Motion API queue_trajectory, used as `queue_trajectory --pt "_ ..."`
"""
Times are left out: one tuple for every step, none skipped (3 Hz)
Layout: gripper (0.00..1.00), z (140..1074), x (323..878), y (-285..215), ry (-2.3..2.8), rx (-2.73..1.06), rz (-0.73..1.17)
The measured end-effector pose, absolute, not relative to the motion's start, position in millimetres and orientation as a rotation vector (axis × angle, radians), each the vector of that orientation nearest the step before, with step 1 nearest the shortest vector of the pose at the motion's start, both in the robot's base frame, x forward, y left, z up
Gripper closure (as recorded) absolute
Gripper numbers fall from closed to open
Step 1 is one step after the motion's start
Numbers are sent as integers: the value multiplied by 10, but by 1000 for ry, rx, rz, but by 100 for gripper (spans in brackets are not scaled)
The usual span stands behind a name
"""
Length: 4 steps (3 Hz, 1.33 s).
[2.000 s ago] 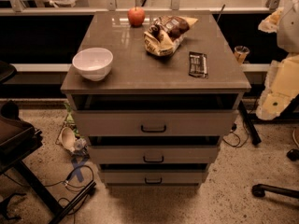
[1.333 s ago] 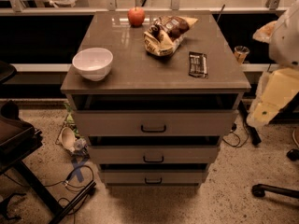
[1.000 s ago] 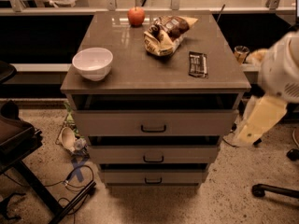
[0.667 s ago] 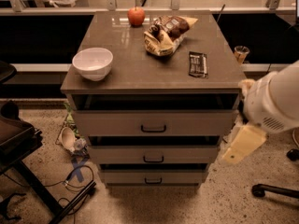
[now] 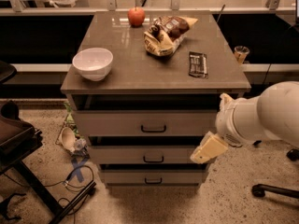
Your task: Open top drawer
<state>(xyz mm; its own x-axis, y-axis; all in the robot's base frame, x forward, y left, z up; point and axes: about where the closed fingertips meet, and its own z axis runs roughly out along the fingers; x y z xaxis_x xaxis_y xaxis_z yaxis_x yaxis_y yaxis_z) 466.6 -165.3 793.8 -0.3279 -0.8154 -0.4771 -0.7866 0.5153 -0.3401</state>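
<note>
My gripper (image 5: 208,149) hangs low at the right front corner of the cabinet, at the height of the middle drawer (image 5: 117,155) and overlapping that drawer's right end in this view. It is open, but I cannot tell whether it touches the cabinet. It holds nothing that I can see. Behind it my white, rounded arm (image 5: 264,113) comes in from the right edge.

The top drawer (image 5: 112,123) is the highest of 3 stacked fronts, directly under the countertop (image 5: 135,71), with a dark band between its upper edge and the counter. Its small dark bar handle (image 5: 153,129) sits at the centre of the front, well to the left of my gripper and a little above it. The bottom drawer (image 5: 121,177) lies below the middle one, with the same kind of handle.

On the counter, a white bowl (image 5: 93,63) stands near the left front corner. A red apple (image 5: 136,16) sits at the back, and an opened snack bag (image 5: 165,35) lies just to the right of it. A dark wrapped bar (image 5: 197,64) lies flat towards the right edge.

On the floor to the left of the cabinet are cables (image 5: 70,180) and a black chair (image 5: 14,136).
</note>
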Motion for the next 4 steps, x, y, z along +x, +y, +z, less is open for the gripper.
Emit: queue_trajectory --pt "0 7815 4747 -1572 2161 -1316 -43" --pt "0 7495 4857 -1399 2149 -1362 8" --pt "0 7178 4987 -1209 2101 -1420 56" --pt "0 6964 5155 -1089 2034 -1470 95"
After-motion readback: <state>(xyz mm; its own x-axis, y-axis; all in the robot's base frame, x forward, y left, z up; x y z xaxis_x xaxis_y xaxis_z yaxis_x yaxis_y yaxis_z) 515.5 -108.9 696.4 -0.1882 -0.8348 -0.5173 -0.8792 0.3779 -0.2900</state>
